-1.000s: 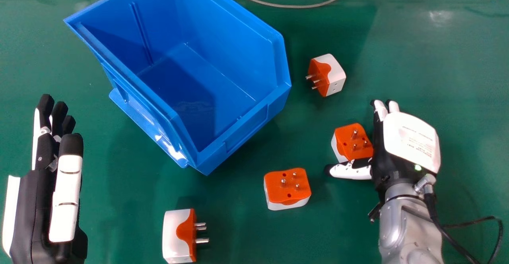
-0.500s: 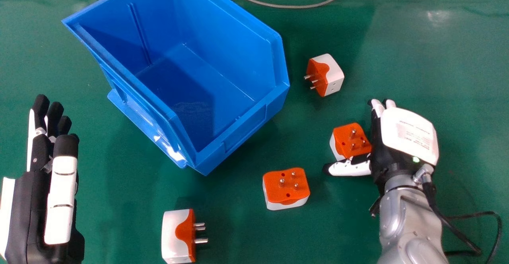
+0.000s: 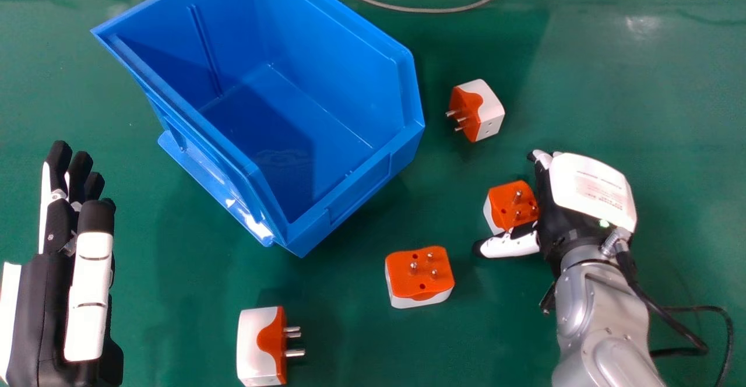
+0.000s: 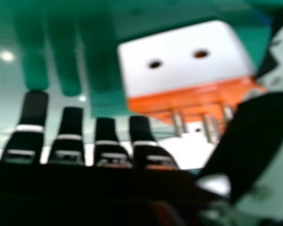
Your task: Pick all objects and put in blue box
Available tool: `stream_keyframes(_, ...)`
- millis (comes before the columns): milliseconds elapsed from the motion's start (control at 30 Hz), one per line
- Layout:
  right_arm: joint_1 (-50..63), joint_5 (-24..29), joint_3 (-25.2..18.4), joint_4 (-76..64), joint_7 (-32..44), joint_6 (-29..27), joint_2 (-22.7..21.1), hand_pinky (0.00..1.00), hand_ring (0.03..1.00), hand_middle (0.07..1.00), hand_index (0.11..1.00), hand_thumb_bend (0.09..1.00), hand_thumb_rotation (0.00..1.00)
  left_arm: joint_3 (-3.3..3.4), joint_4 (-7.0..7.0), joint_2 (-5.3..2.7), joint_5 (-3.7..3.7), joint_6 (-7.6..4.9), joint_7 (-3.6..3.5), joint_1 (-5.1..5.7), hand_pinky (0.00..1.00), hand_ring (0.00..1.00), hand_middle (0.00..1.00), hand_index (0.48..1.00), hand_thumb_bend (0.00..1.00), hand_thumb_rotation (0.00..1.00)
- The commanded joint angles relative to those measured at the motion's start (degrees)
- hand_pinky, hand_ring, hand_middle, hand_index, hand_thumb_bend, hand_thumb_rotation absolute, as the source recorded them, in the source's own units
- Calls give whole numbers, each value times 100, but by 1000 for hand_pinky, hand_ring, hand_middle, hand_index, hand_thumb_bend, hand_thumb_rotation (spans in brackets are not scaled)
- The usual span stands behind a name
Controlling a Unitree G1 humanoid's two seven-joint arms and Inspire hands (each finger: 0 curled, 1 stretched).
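"Head view: where is the right hand sitting?"

"It's sitting toward three o'clock over the green desk, and it's holding itself open. An orange-and-white adapter is lying just off its nine o'clock side, its pins pointing up."

"Is the hand gripping it?"

"No, its fingers are stretching out straight in the right hand view. The thumb is crossing the adapter's six o'clock edge in the head view, but I'm not managing to tell whether it's touching."

"And the left hand?"

"It's standing between eight and nine o'clock, with fingers reaching out long and loose, holding nothing."

"What else is waiting?"

"A second adapter is lying toward five o'clock, pins up. A third adapter is lying toward seven, its pins pointing to three. A fourth adapter is resting toward two, its pins facing roughly nine."

"And the blue box?"

"That's standing toward eleven o'clock, its mouth facing up. All four adapters are lying outside it."
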Motion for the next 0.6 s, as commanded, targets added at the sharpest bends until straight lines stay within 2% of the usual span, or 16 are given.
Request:
stream_keyframes(0,27,-63,72,24,108,85,-113,716,865,913,867,700,297,0,-217,-2,28,18,39,55,1000,1000,1000,1000,659,883)
stream_keyframes(100,12,39,31,6,140,51,-119,705,855,906,859,696,275,-4,-308,-35,42,136,113,55,1000,1000,1000,1000,663,880)
stream_keyframes(233,-43,120,26,17,368,22,-188,705,853,902,854,689,234,-30,-438,-42,5,275,142,87,1000,1000,1000,1000,669,877)
stream_keyframes(333,-104,171,17,42,541,18,-241,706,852,900,853,686,217,-24,-502,-48,15,342,156,86,1000,1000,1000,1000,668,877)
stream_keyframes(467,-164,276,-4,85,634,20,-286,702,845,893,847,689,198,-15,-548,-45,-34,385,122,69,1000,1000,1000,1000,668,877)
stream_keyframes(567,-190,303,21,85,694,36,-324,703,842,888,845,691,179,0,-586,-60,-1,428,164,62,1000,1000,1000,1000,662,877)
